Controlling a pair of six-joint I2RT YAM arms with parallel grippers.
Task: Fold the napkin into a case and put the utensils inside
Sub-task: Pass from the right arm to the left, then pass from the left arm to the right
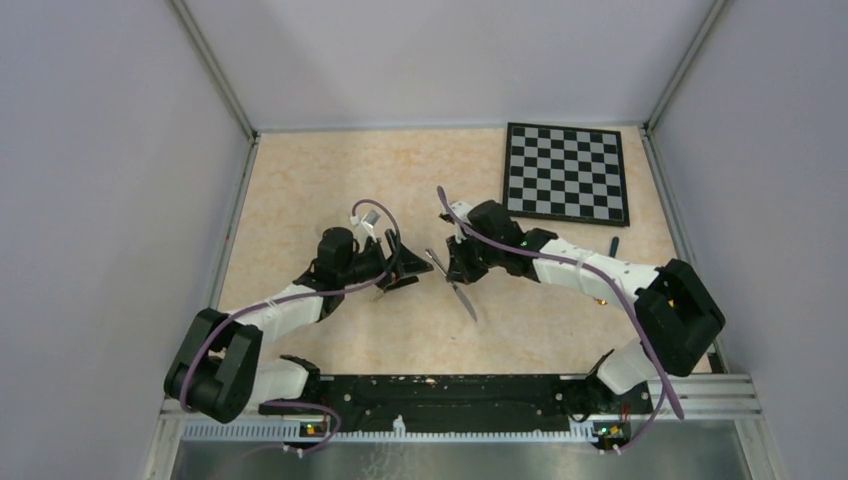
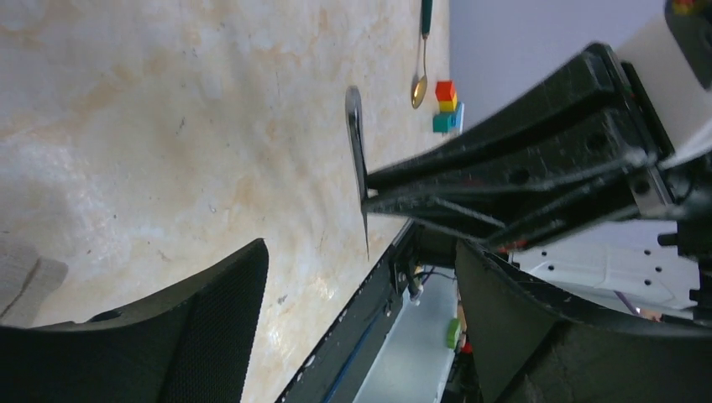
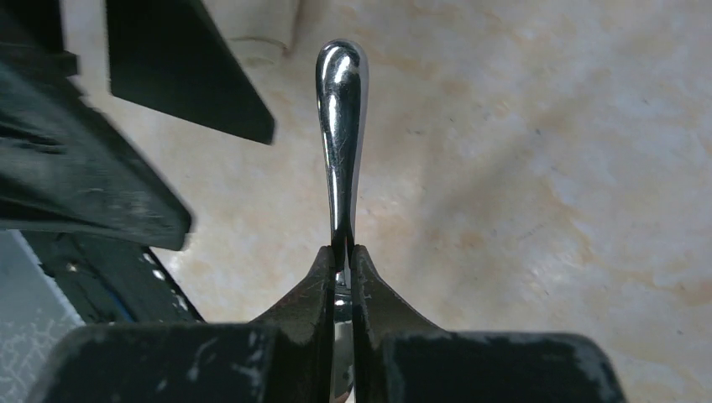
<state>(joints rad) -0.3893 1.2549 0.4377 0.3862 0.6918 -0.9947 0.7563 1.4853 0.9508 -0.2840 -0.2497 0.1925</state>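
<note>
Beige marbled bench (image 1: 300,180) is carrying everything. Right tool (image 3: 344,252) is clamping the silver knife (image 3: 340,126) toward its blade end, rounded handle pointing out. Left tool (image 1: 400,268) is standing spread wide just beside it, gripping nothing. Napkin (image 2: 25,281) is barely showing, likely the pale corner by the left tool; no case opening showing. Judging: left should be taking the knife by its handle in mid-air, right then letting go. Spoon (image 2: 418,88) is lying well apart.
</note>
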